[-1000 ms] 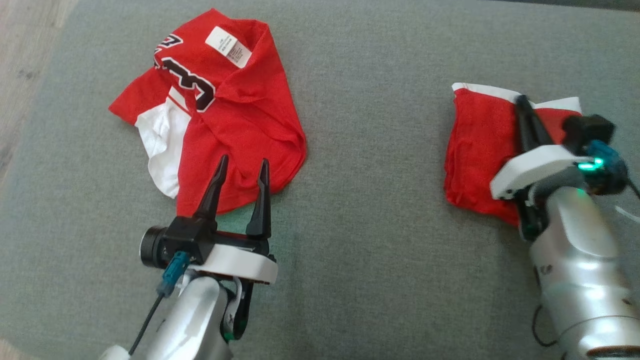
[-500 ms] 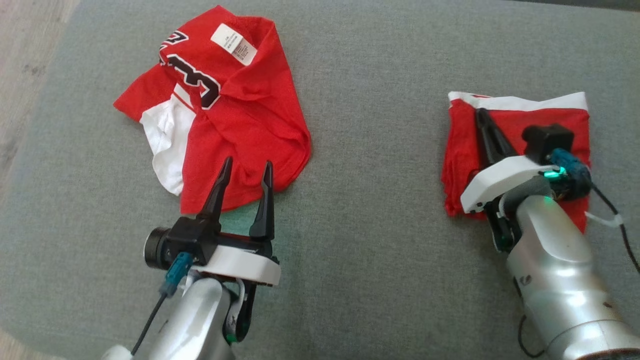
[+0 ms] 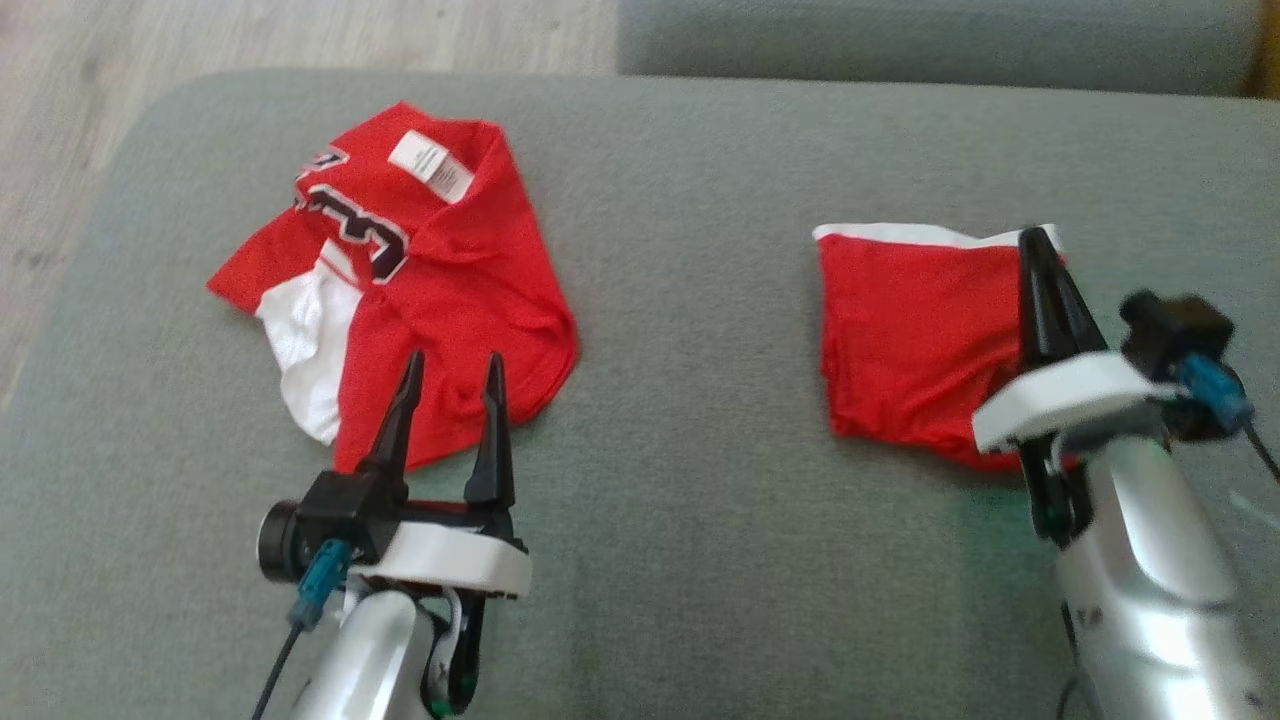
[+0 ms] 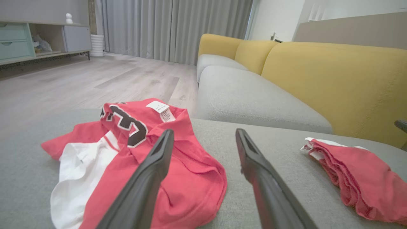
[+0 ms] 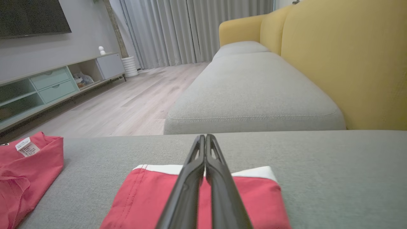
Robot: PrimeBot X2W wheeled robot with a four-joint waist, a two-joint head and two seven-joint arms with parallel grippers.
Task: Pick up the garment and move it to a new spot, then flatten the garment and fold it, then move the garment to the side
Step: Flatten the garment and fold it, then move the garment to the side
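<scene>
A crumpled red garment [image 3: 440,290] with a white panel, a dark number and a white label lies at the left of the grey cushion [image 3: 690,420]. My left gripper [image 3: 455,358] stands open at its near edge, with its fingertips over the hem and nothing between them. The same garment [image 4: 190,178] lies under that gripper [image 4: 204,132] in the left wrist view. To the right lies a folded red garment [image 3: 915,340] with a white band. My right gripper [image 3: 1035,240] is shut and rests along its right side. In the right wrist view the closed gripper [image 5: 204,136] lies over the folded cloth [image 5: 143,197].
Wood floor [image 3: 300,40] runs beyond the cushion's left and far edges. A second grey sofa seat [image 3: 930,45] sits behind, with a yellow backrest [image 4: 334,82] to the right. Bare cushion separates the two garments.
The head camera has tilted, shifting the whole picture down. My shut right gripper swept over the folded garment toward its left, then back to its right edge. The left gripper stayed put.
</scene>
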